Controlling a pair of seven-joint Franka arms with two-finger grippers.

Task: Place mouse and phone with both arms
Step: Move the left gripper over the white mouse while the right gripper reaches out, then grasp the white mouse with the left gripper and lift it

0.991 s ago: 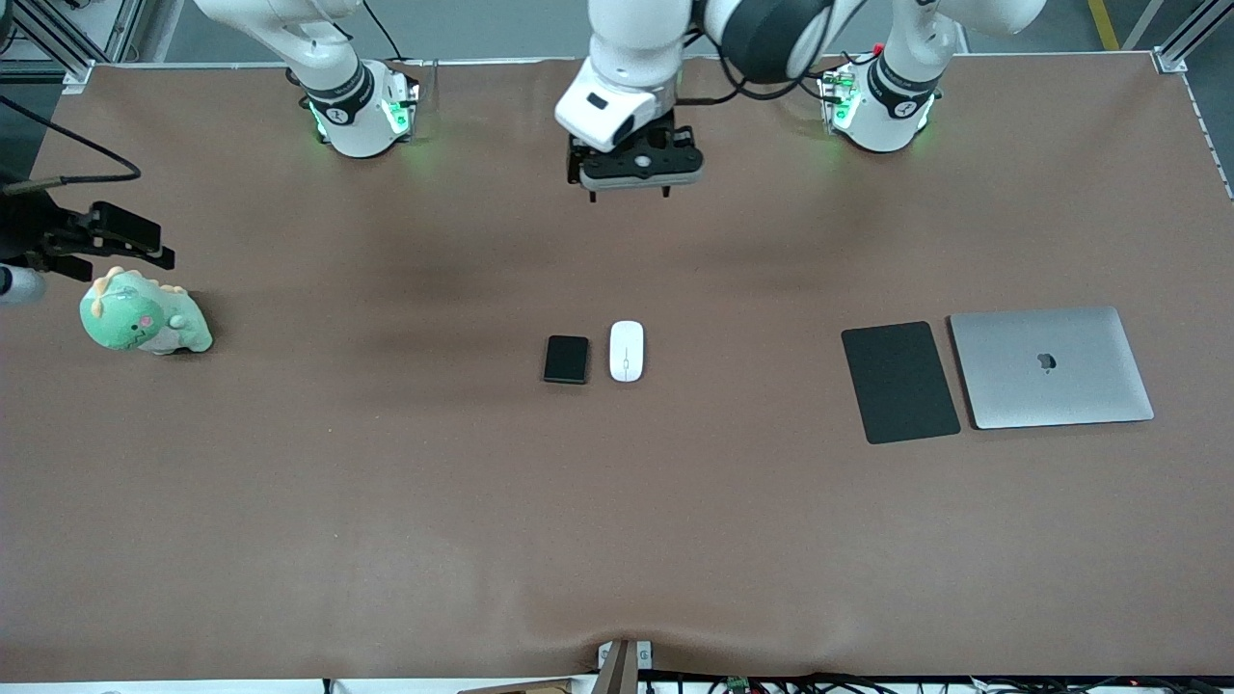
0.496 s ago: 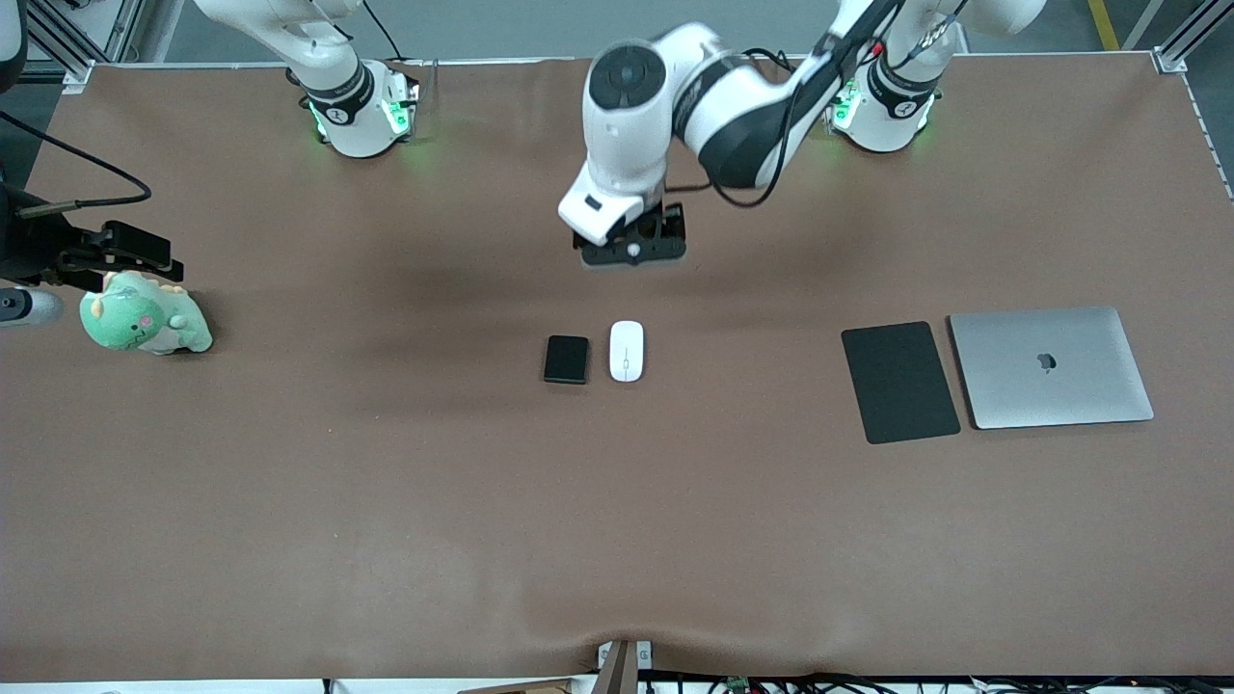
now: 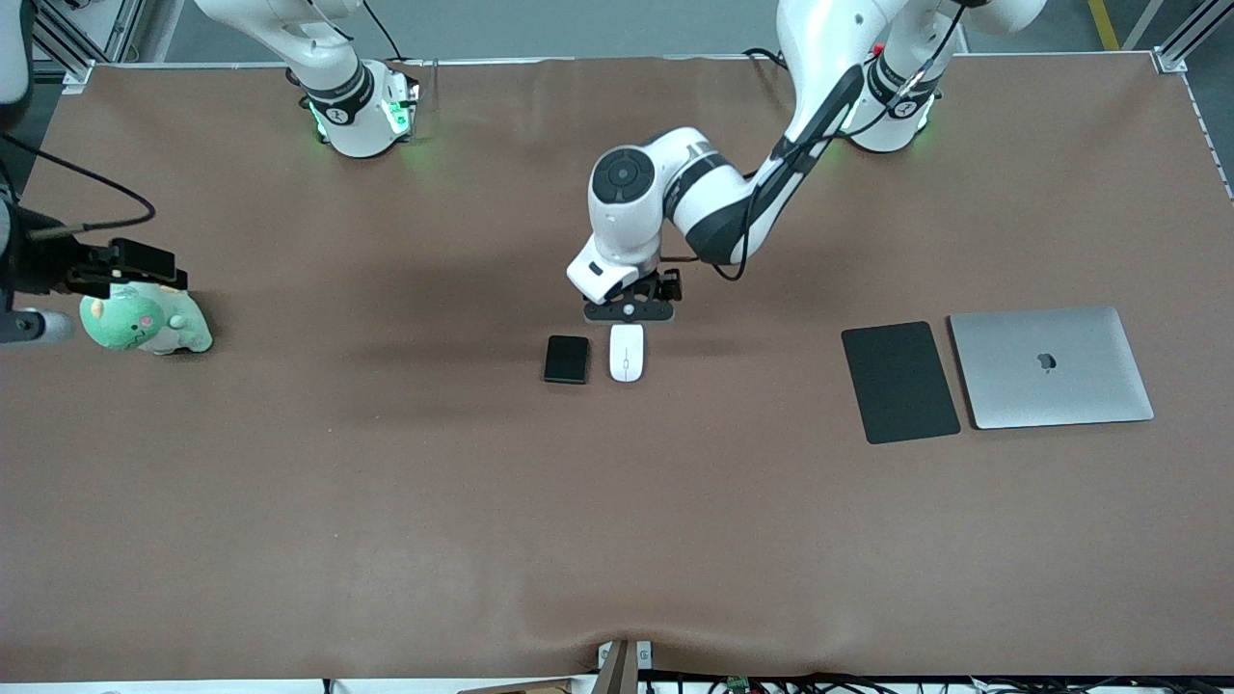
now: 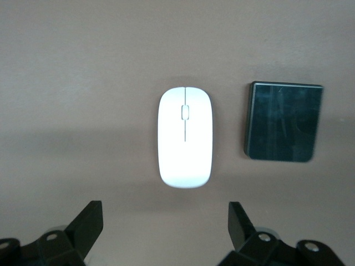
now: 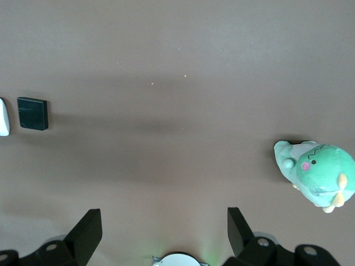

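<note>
Both items lie untouched side by side mid-table, the glossy white oval mouse (image 3: 627,352) under the left gripper (image 3: 630,310) with fingers spread, the small black slab phone (image 3: 566,359) beside it, the open-fingered right gripper (image 3: 120,267) over a green plush dinosaur (image 3: 145,323).

Brown table (image 3: 386,501); grey floor (image 3: 501,29)

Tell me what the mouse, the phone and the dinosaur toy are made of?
The mouse looks like glossy white plastic: it shines brightly and is smooth. The phone looks like glossy black glass or plastic, because faint reflections streak its face; which one is hard to say. The dinosaur toy seems to be soft green plush, with a fuzzy, matte surface and rounded stuffed shape.
</note>
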